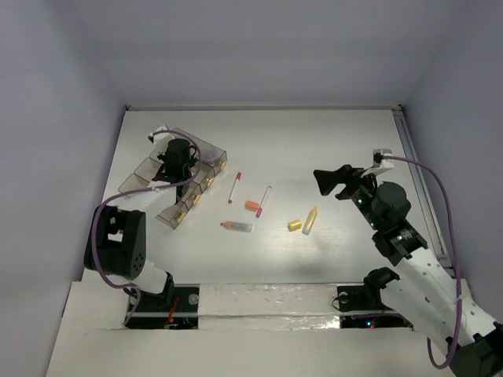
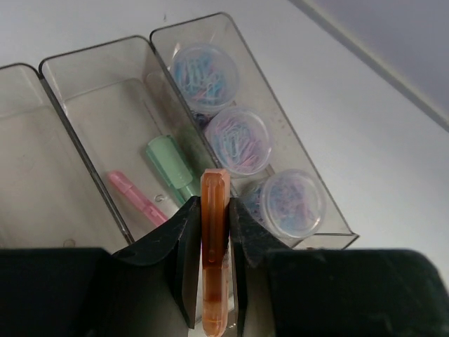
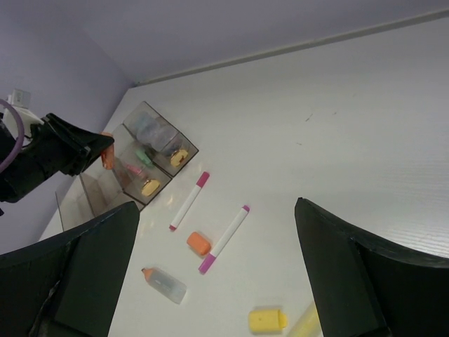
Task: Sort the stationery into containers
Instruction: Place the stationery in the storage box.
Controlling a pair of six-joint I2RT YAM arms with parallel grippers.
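Note:
My left gripper [image 2: 214,242] is shut on an orange stick [image 2: 214,210], held lengthwise above the near end of the containers [image 2: 84,91]. Below it, one box holds a green stick [image 2: 168,160] and a pink stick [image 2: 135,199]. The box to its right holds three round tubs of paper clips. In the top view the left gripper [image 1: 174,161] hangs over the container row [image 1: 135,177]. My right gripper [image 1: 330,182] is open and empty, well above the table's middle. To its left lie two white pens [image 3: 187,201] [image 3: 224,239], an orange cap [image 3: 198,243] and a yellow cap [image 3: 267,320].
A clear stick with an orange tip [image 1: 236,226] lies left of the yellow cap [image 1: 295,225]. A yellow stick [image 1: 311,219] lies beside that cap. The walls close in at the left, back and right of the white table [image 1: 314,141].

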